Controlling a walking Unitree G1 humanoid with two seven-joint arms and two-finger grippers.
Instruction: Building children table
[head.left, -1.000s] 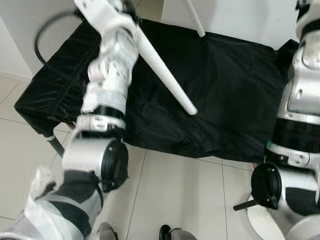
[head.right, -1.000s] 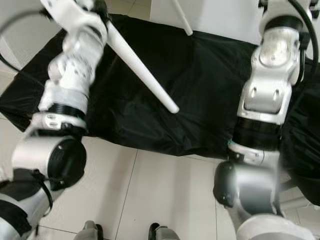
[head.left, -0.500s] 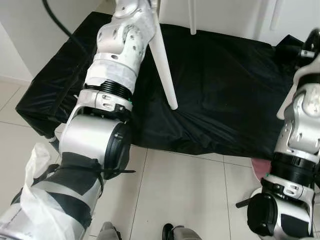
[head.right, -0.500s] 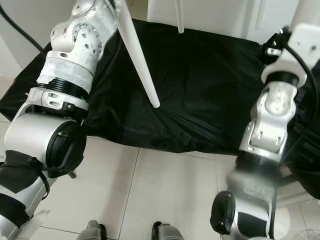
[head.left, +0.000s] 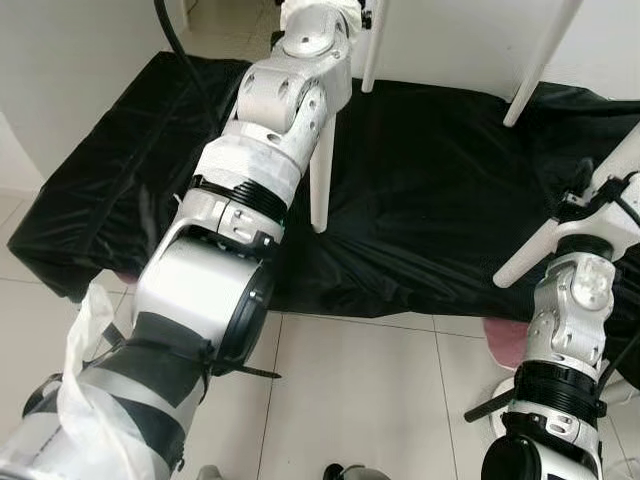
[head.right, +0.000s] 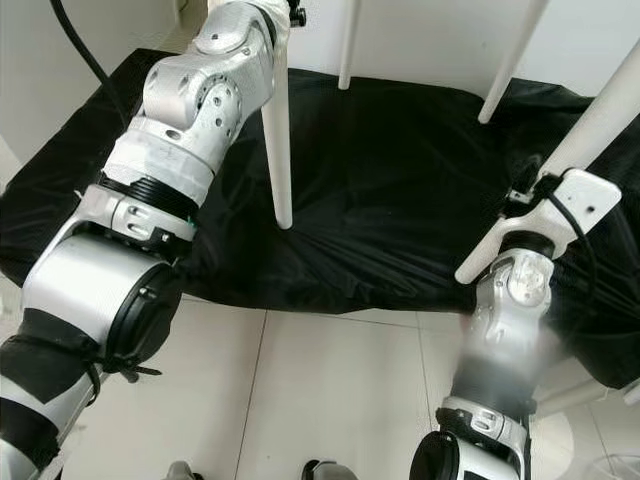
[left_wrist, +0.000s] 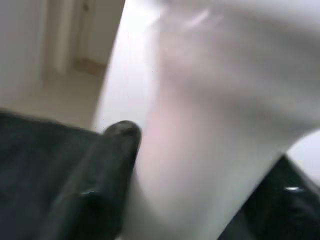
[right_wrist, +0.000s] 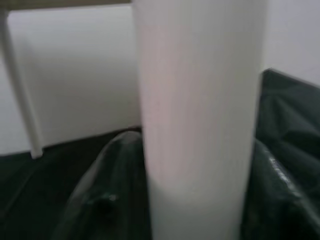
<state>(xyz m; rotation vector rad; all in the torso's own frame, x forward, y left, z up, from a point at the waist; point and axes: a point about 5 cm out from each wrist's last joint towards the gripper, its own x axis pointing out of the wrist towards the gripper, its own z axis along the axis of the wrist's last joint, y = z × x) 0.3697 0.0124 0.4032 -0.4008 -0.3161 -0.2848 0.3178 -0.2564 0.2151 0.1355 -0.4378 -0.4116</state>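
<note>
1. Left eye view. Four white table legs were counted: one (head.left: 322, 185) under the left arm (head.left: 270, 140), upright with its foot on the black cloth (head.left: 430, 200); two (head.left: 370, 50) (head.left: 540, 62) at the far edge of the cloth, running up out of frame; one (head.left: 560, 235) slanted beside the right arm (head.left: 575, 330). The cloth covered a low surface standing on a tiled floor (head.left: 360, 390). The tabletop itself was out of frame.

2. Right eye view. Same four legs. The near left leg (head.right: 277, 150) stood almost vertical. The near right leg (head.right: 560, 170) leaned across the cloth's right end, its foot just beside the right forearm. Only the right pair of jaws could be made out in the head views.

3. Left wrist view. The left gripper (left_wrist: 145, 170) had one black finger (left_wrist: 100, 175) pressed flat against a white leg (left_wrist: 200, 130). The other finger showed on the other side of the leg, but I could not tell how far the jaws stood open, though contact suggested a grip.

4. Right wrist view. The right gripper (right_wrist: 197, 200) had a white leg (right_wrist: 200, 115) standing straight between two blurred dark fingers (right_wrist: 105, 195). The jaws appeared closed around it. One far leg (right_wrist: 22, 90) and a wall behind.

5. Progress, judged: all four legs looked fitted and the table was being stood upright on the cloth. Left to do: level the slanted side and let go.
</note>
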